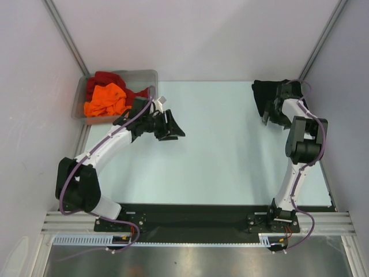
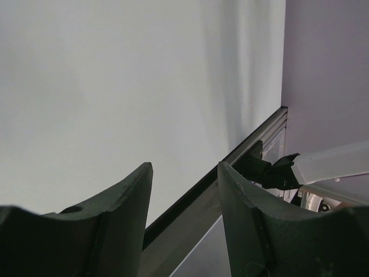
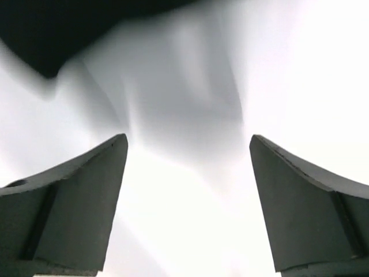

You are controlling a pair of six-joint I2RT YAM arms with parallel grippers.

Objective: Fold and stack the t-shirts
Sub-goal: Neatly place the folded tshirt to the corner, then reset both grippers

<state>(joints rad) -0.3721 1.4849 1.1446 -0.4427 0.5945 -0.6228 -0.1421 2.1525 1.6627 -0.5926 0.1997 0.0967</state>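
A bright orange t-shirt [image 1: 105,100] lies bunched in the grey plastic bin [image 1: 151,75], and a dark red t-shirt [image 1: 105,78] lies crumpled behind it. The black t-shirt [image 1: 262,94] lies folded flat at the table's far right. My right gripper [image 1: 274,118] hovers at its near edge, open wide with nothing between the fingers. In the right wrist view the black t-shirt [image 3: 52,32] fills only the upper left, beyond the right gripper [image 3: 187,138]. My left gripper [image 1: 173,131] stands open and holds nothing, just right of the bin; the left gripper [image 2: 184,167] faces the open table.
The pale table [image 1: 225,150] runs between the two arms. Metal frame posts [image 1: 64,34] rise at the back corners. In the left wrist view the right arm [image 2: 334,164] shows at the right edge.
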